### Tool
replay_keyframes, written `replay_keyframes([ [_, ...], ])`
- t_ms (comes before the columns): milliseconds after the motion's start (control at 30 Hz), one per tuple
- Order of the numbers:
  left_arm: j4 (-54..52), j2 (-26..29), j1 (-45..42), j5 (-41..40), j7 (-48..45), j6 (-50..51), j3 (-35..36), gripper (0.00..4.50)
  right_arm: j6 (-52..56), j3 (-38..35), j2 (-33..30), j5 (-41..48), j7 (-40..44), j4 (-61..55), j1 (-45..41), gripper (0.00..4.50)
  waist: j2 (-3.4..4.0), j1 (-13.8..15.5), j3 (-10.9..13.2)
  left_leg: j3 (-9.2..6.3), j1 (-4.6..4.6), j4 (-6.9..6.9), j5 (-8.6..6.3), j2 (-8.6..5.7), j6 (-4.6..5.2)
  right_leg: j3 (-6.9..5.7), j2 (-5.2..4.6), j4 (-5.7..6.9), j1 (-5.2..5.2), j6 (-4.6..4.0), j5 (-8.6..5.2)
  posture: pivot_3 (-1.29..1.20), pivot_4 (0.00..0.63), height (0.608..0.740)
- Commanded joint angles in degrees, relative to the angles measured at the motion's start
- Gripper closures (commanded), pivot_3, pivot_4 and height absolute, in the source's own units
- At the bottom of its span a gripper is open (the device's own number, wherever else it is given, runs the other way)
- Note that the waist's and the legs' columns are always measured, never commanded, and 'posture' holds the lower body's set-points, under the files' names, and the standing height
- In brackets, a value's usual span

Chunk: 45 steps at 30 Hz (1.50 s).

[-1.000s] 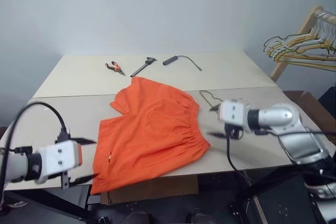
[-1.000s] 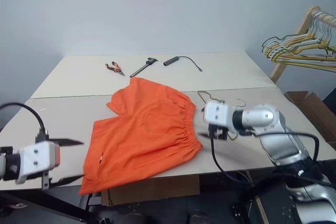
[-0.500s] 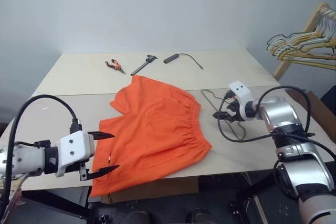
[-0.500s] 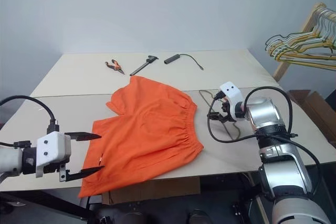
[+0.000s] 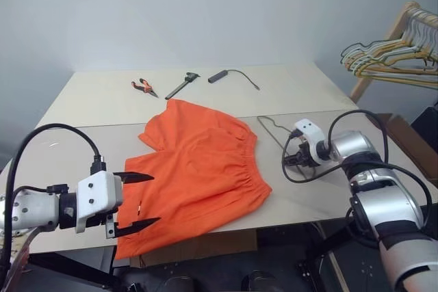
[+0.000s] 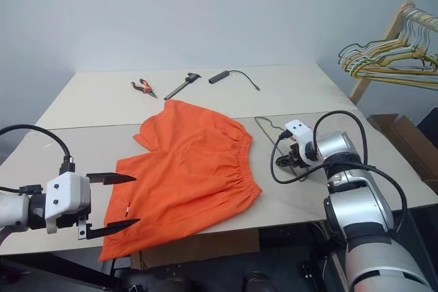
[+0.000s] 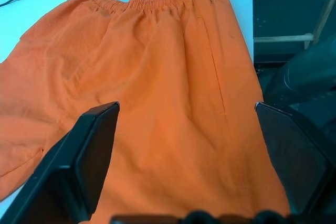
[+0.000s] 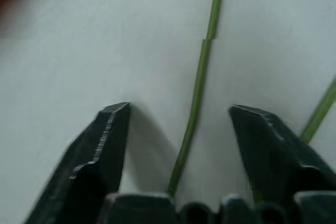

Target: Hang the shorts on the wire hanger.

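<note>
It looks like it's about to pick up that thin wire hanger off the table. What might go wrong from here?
Two risks stand out. The wire hanger lies flat on the table between the right gripper's open jaws, so they may close without getting under the thin wire, or pinch it off-centre so it twists. The hanger also lies close beside the shorts' waistband, so lifting it could snag and drag the fabric. The left gripper hangs open over the shorts' near edge, holding nothing steady.

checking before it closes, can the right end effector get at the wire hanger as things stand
Probably yes. The right end effector is down at the table with its fingers apart, one on each side of a strand of the wire hanger. Nothing lies between; the shorts are off to the side.
</note>
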Motion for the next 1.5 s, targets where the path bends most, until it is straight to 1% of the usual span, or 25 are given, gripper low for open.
replay_keyframes([
  [33,-0.62,-0.59,-1.08,-0.15,0.92,-1.65,0.03,0.0,-2.15,0.53,0.66,-1.75,0.35,1.74,-1.45,2.24,0.0,0.01,0.0,0.0,0.0,0.0,0.0,0.0,0.0,0.0,0.0,0.0,0.0,0.0,0.0,0.16,0.0,0.74],
  [233,-0.88,-1.96,-2.03,-0.95,1.99,-1.9,-0.74,0.0,-3.75,2.18,2.24,-5.18,-1.2,2.03,-0.67,4.45,0.01,-0.1,-0.07,-0.03,0.16,-0.01,-0.01,0.03,-0.01,0.02,0.02,0.02,0.11,0.0,0.0,0.16,0.0,0.74],
  [367,-0.69,-2.19,-2.21,-0.31,2.61,-2.25,-1.57,0.0,-4.29,1.4,2.46,-5.76,-3.58,2.0,-0.25,4.49,-0.04,-0.12,-0.17,-0.04,0.24,-0.02,0.0,0.04,-0.03,0.03,0.02,0.04,0.17,0.0,0.0,0.16,0.0,0.74],
  [467,-0.21,-3.56,-3.93,-0.3,5.28,-1.47,-2.43,0.0,-3.26,-0.43,2.55,-5.43,-7.57,0.35,-0.24,4.49,-0.03,-0.07,-0.17,-0.05,0.26,0.0,0.03,0.03,-0.06,0.05,0.0,0.05,0.19,0.0,0.0,0.15,0.0,0.74],
  [567,0.87,-6.57,-8.24,-0.1,11.57,2.0,-4.55,0.0,-1.33,-4.31,2.56,-3.4,-12.19,-5.76,0.55,4.49,0.0,0.12,-0.15,-0.1,0.25,0.01,0.07,0.01,-0.1,0.1,0.0,0.1,0.17,0.03,0.03,0.15,0.0,0.74],
  [633,1.49,-9.42,-11.8,-1.73,16.27,5.79,-5.63,0.0,0.67,-7.33,2.61,-1.89,-14.58,-14.31,2.64,4.49,0.05,0.35,-0.12,-0.11,0.21,0.0,0.09,0.01,-0.11,0.1,0.01,0.11,0.14,0.04,0.05,0.15,0.0,0.74],
  [733,2.3,-14.97,-18.58,-7.77,25.0,15.57,-5.84,0.0,3.73,-11.53,3.32,0.85,-17.27,-32.08,8.06,4.49,0.08,0.36,-0.1,-0.28,0.1,-0.02,0.1,0.0,-0.12,0.13,0.02,0.15,0.05,0.06,0.06,0.15,0.0,0.74],
  [767,3.17,-18.92,-21.62,-11.72,29.28,18.46,-5.61,0.0,2.7,-11.95,3.62,2.16,-16.71,-40.69,11.23,4.49,0.09,0.37,-0.1,-0.3,0.09,-0.02,0.09,0.0,-0.12,0.12,0.02,0.15,0.03,0.06,0.06,0.14,0.0,0.74],
  [833,4.65,-26.06,-26.73,-18.32,36.69,23.14,-5.34,0.0,0.89,-12.52,4.82,4.89,-15.67,-53.54,16.0,4.49,0.09,0.69,-0.12,-0.42,-0.01,-0.03,0.06,-0.01,-0.08,0.09,-0.02,0.07,0.04,0.1,0.07,0.12,0.0,0.74],
  [933,6.09,-34.39,-32.46,-25.89,44.44,27.18,-5.5,0.0,-1.31,-12.02,7.27,6.93,-16.32,-64.42,20.15,4.49,0.04,0.53,-0.14,-0.56,-0.08,0.01,0.0,-0.09,-0.06,0.07,-0.05,0.0,0.08,0.21,0.15,0.11,0.0,0.74],
  [1000,7.28,-40.15,-36.04,-32.47,49.63,27.39,-4.51,0.0,-3.91,-10.87,8.75,8.09,-16.13,-69.97,22.77,4.49,0.01,0.43,-0.16,-0.64,-0.15,0.05,-0.03,-0.2,-0.01,0.05,-0.13,-0.04,0.09,0.27,0.19,0.11,0.0,0.74],
  [1033,7.88,-42.13,-37.66,-34.71,51.97,27.58,-4.26,0.0,-4.16,-10.25,9.49,8.57,-16.2,-72.28,23.8,4.49,0.0,0.45,-0.16,-0.69,-0.16,0.07,-0.04,-0.25,0.01,0.03,-0.16,-0.07,0.11,0.28,0.19,0.11,0.0,0.74],
  [1133,8.8,-44.4,-40.15,-36.53,55.09,27.05,-4.94,0.0,-5.37,-8.73,10.91,8.77,-17.32,-76.26,25.75,4.49,-0.02,0.34,-0.16,-0.72,-0.16,0.13,-0.06,-0.31,0.05,0.03,-0.16,-0.1,0.16,0.29,0.2,0.1,0.0,0.74],
  [1233,11.0,-46.67,-42.44,-40.45,58.59,25.37,-3.6,0.0,-7.34,-6.9,11.16,7.8,-17.91,-78.35,27.09,4.49,-0.04,0.27,-0.15,-0.76,-0.1,0.13,-0.05,-0.34,0.04,0.01,-0.14,-0.08,0.21,0.28,0.2,0.1,0.0,0.74],
  [1433,13.25,-46.65,-45.21,-40.85,61.72,23.91,-4.21,0.0,-10.66,-5.53,11.53,7.72,-18.93,-80.43,28.94,4.49,-0.05,0.01,-0.15,-0.77,-0.06,0.13,-0.02,-0.35,0.01,0.0,-0.09,-0.09,0.24,0.28,0.19,0.09,0.0,0.74],
  [1500,13.78,-46.58,-45.85,-40.09,61.16,23.23,-5.07,0.0,-11.87,-5.1,11.1,7.6,-18.87,-80.94,29.93,4.49,-0.06,0.0,-0.14,-0.77,-0.05,0.13,-0.02,-0.36,0.0,-0.01,-0.1,-0.12,0.26,0.28,0.19,0.09,0.0,0.74],
])
